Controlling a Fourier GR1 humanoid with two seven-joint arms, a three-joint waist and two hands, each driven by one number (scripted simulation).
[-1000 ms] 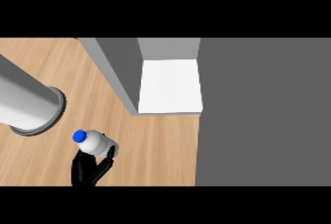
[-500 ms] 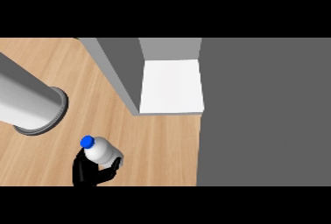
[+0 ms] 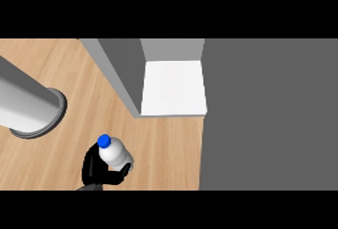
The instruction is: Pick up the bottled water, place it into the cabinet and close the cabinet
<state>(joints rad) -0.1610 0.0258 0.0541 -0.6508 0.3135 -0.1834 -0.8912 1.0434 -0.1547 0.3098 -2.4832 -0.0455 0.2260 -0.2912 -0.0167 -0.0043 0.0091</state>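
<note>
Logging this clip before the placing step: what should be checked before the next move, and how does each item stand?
1. Bottled water held, with the hand curled round it: ok.
2. Bottle lifted off the counter: cannot tell from this steep view.
3. Cabinet open, its white shelf in view: ok.
4. Room on the shelf: ok, nothing shows on the visible part.
5. Way from bottle to shelf: ok, only bare counter lies between; the grey cylinder sits on the far side of the bottle.

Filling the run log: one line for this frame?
left hand: curled round bottled water | bottled water: outside cabinet | cabinet: open
</note>
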